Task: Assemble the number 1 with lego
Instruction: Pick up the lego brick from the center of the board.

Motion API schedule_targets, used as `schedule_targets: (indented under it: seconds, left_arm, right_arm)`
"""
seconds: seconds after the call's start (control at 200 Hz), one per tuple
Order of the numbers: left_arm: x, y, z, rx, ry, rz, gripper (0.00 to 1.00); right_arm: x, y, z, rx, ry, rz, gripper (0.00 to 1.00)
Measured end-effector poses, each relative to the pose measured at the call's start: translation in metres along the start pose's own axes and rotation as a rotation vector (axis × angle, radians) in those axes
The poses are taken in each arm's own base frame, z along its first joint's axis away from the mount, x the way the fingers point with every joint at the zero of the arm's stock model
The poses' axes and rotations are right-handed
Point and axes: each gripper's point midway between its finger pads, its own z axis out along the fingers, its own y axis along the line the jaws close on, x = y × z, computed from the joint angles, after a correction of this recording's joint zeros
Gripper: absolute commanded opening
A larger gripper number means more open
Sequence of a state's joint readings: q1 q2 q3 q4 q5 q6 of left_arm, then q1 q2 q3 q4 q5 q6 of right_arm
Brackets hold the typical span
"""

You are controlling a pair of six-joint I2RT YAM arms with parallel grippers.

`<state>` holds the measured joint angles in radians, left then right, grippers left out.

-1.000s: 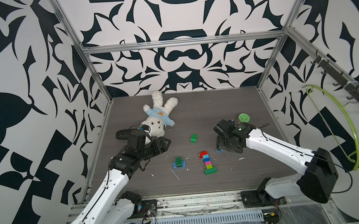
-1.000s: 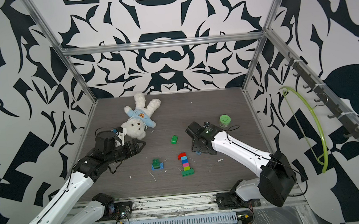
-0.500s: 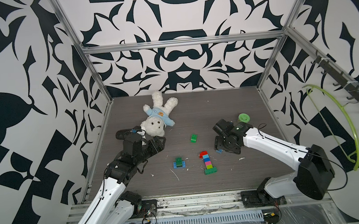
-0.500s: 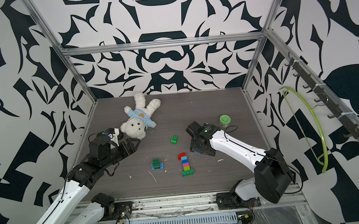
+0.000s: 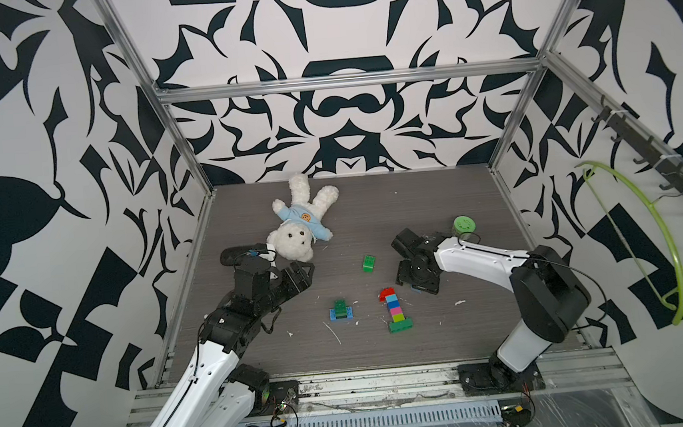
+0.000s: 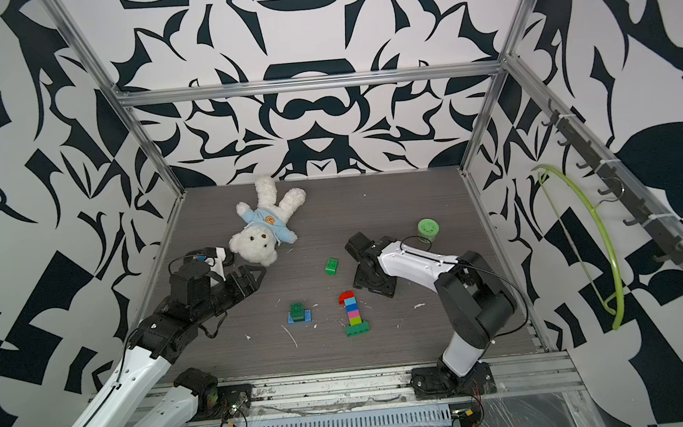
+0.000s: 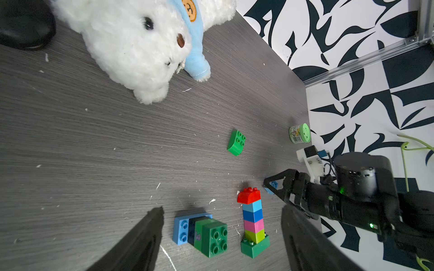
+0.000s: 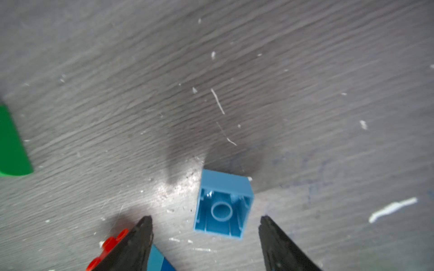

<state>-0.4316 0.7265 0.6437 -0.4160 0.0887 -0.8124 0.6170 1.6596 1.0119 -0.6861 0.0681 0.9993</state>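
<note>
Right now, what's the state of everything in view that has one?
left hand: open, empty
right hand: open, straddling the light blue brick
light blue brick: tipped over, hollow side showing, not gripped
brick column: joined, lying flat
green curved brick: loose, alone
green-on-blue stack: joined, apart from the column
green-lidded jar: lid on
teddy bear: face up
</note>
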Motion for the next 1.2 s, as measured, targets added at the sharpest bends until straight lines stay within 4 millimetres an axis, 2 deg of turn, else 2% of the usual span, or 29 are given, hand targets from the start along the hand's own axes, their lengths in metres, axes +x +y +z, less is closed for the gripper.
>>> schedule_targets:
  seconds: [0.215, 0.445, 0.585, 0.675, 0.805, 0.96, 1.085, 1.1, 1.2]
  left_arm:
    - [-0.001, -0.001, -0.002, 0.004, -0.008, 0.001, 0.84]
    - [-0.001, -0.001, -0.002, 0.006, -0.01, 0.001, 0.84]
    - [-0.001, -0.001, -0.002, 0.006, -0.01, 0.001, 0.84]
    - [-0.002, -0.001, -0.002, 0.007, -0.011, 0.001, 0.84]
    - [-0.002, -0.002, -0.002, 0.011, -0.014, 0.002, 0.84]
    - [-0.002, -0.001, -0.001, 0.01, -0.014, 0.003, 0.84]
    - [-0.001, 0.0, 0.001, 0.007, -0.012, 0.005, 0.84]
    - [-0.002, -0.001, 0.001, 0.008, -0.012, 0.007, 0.88]
    - [-0.004, -0.002, 0.0, 0.014, -0.024, 0.025, 0.91]
  right_arm:
    - [-0.001, 0.0, 0.013, 0.017, 0.015, 0.018, 0.57]
    - [-0.003, -0.004, 0.016, 0.032, 0.014, 0.025, 0.55]
    - [-0.005, -0.006, 0.016, 0.043, 0.012, 0.017, 0.5]
    - [-0.006, -0.005, 0.018, 0.055, 0.011, 0.004, 0.41]
    - [-0.01, -0.002, 0.018, 0.057, 0.005, -0.016, 0.21]
    - [-0.01, -0.002, 0.018, 0.057, 0.005, -0.029, 0.09]
    - [-0.012, 0.0, 0.011, 0.034, -0.007, -0.049, 0.05]
    - [-0.012, 0.001, 0.008, 0.025, -0.011, -0.054, 0.05]
    - [-0.016, 0.01, -0.014, -0.049, -0.045, -0.086, 0.02]
